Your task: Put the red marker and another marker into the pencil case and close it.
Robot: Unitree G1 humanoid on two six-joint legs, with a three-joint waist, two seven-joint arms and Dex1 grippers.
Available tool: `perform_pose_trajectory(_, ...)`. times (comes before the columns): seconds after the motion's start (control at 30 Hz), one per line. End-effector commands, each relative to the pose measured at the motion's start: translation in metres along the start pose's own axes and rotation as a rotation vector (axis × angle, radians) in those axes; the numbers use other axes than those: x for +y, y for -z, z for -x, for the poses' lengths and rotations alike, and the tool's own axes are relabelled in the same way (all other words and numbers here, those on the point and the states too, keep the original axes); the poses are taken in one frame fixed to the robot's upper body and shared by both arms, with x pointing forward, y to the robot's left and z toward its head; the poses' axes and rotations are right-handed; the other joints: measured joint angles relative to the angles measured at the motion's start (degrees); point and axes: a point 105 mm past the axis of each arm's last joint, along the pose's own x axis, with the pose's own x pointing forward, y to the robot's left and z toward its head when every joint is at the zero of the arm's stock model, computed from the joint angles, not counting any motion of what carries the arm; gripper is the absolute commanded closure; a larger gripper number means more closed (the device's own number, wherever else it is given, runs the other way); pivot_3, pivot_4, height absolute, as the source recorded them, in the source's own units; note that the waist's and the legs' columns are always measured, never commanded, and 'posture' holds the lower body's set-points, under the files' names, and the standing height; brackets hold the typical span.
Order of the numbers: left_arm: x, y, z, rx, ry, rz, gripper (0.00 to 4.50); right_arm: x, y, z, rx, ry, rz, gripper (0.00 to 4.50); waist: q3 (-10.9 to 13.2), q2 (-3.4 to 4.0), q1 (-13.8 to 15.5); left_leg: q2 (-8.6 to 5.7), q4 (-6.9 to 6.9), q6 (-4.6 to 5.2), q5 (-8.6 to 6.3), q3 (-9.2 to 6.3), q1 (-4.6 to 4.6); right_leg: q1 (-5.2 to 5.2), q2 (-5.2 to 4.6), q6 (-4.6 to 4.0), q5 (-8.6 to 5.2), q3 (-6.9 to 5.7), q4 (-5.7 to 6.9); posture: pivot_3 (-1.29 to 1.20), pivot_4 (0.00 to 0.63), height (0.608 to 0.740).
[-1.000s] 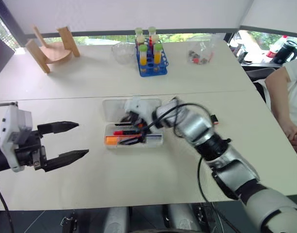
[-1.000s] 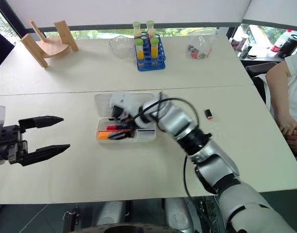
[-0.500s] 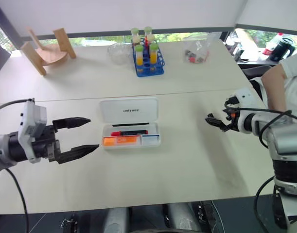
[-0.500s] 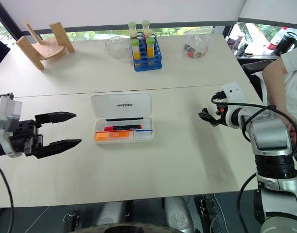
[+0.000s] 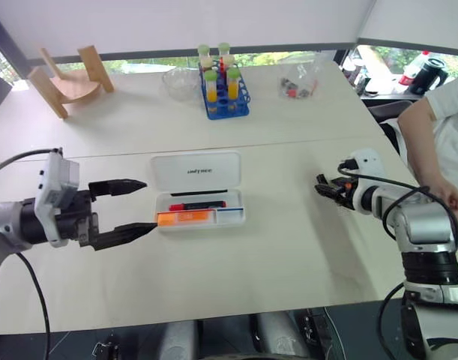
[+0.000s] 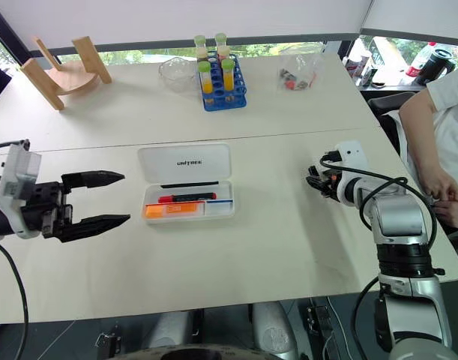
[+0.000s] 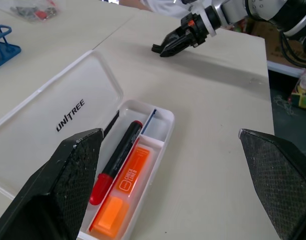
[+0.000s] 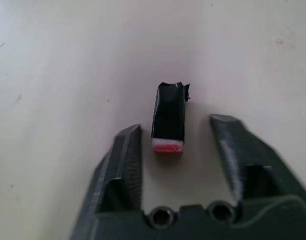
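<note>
The pencil case (image 6: 187,182) lies open, red marker (image 6: 186,198) and orange highlighter (image 6: 174,209) inside. At its nine o'clock the left gripper (image 6: 101,199) hangs, jaws spread. At three o'clock the right gripper (image 8: 180,150) straddles a small black block (image 8: 169,118), jaws apart.

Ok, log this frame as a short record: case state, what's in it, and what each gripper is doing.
pencil case: lid open, laid flat on the table
red marker: lying inside the case
orange highlighter: inside the case, beside the red marker
left gripper: fingers open, next to the case's left end, holding nothing
right gripper: fingers apart, either side of a small black block with a red end, not touching it
block: lying on the table, far right of the case
remaining: lid not closed
</note>
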Motion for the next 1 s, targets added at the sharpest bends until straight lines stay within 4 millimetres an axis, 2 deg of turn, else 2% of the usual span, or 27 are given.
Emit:
perform_pose_trajectory(0.03, 0.001, -0.005, 0.001, 0.000, -0.007, -0.031, 0.00, 0.008, -0.008, -0.003, -0.010, -0.031, 0.017, 4.27, 0.0, 0.00, 0.0, 0.00, -0.01, 0.00, 0.00, -0.02, 0.00, -0.01, 0.00, 0.00, 0.00, -0.01, 0.01, 0.00, 0.150, 0.740)
perform_pose_trajectory(0.07, 0.001, -0.005, 0.001, -0.001, -0.008, -0.031, 0.00, 0.010, -0.012, -0.002, -0.019, -0.048, 0.026, 4.46, 0.0, 0.00, 0.0, 0.00, -0.02, 0.00, 0.00, -0.03, 0.00, 0.00, 0.02, 0.00, 0.00, -0.01, 0.01, 0.00, 0.150, 0.740)
perform_pose_trajectory(0.13, 0.001, -0.005, 0.001, -0.001, -0.011, -0.030, 0.00, 0.027, -0.032, 0.008, -0.056, -0.153, 0.121, 4.46, 0.0, 0.03, 0.0, 0.01, -0.02, 0.00, 0.00, -0.04, 0.00, -0.02, 0.02, 0.00, 0.00, -0.01, 0.01, 0.00, 0.150, 0.740)
perform_pose_trajectory(0.23, -0.002, -0.004, 0.001, 0.004, -0.007, -0.024, 0.00, 0.077, -0.067, 0.031, -0.139, -0.435, 0.313, 4.46, 0.1, 0.20, -0.1, 0.01, -0.06, 0.00, 0.00, -0.04, -0.05, -0.10, 0.02, 0.00, 0.00, -0.01, 0.03, 0.00, 0.150, 0.740)
perform_pose_trajectory(0.37, -0.004, -0.003, -0.003, 0.003, 0.005, -0.018, 0.00, 0.129, -0.071, 0.047, -0.149, -0.730, 0.522, 4.46, 0.1, 0.19, 0.1, 0.04, -0.13, 0.01, -0.01, -0.14, -0.05, -0.10, 0.07, -0.01, -0.02, -0.09, 0.02, 0.00, 0.150, 0.740)
perform_pose_trajectory(0.47, -0.004, -0.002, -0.004, 0.007, -0.004, -0.028, 0.00, 0.158, -0.065, 0.045, -0.131, -0.869, 0.610, 4.46, 0.1, 0.12, 0.7, 0.02, -0.12, 0.02, -0.01, -0.31, -0.07, 0.00, 0.04, -0.01, -0.03, -0.21, -0.08, 0.00, 0.150, 0.740)
perform_pose_trajectory(0.67, -0.009, -0.001, -0.003, 0.008, -0.031, -0.029, 0.00, 0.182, -0.050, 0.024, -0.095, -0.940, 0.705, 4.46, 0.1, 0.12, 1.5, -0.03, 0.02, 0.01, -0.01, -0.26, -0.13, -0.01, -0.10, 0.01, -0.01, -0.22, -0.06, 0.00, 0.150, 0.740)
perform_pose_trajectory(0.93, -0.016, 0.002, -0.001, 0.007, -0.068, -0.018, 0.00, 0.187, -0.047, 0.013, -0.074, -0.952, 0.722, 4.46, 0.1, 0.11, 1.5, -0.03, -0.01, 0.00, -0.01, -0.29, -0.14, -0.04, -0.08, 0.00, -0.01, -0.24, -0.05, 0.00, 0.150, 0.740)
perform_pose_trajectory(1.0, -0.017, 0.003, -0.001, 0.006, -0.073, -0.015, 0.00, 0.188, -0.045, 0.012, -0.067, -0.960, 0.725, 3.55, 0.1, 0.12, 1.4, -0.03, -0.01, 0.00, -0.01, -0.29, -0.14, -0.04, -0.08, 0.00, -0.01, -0.24, -0.06, 0.00, 0.150, 0.740)
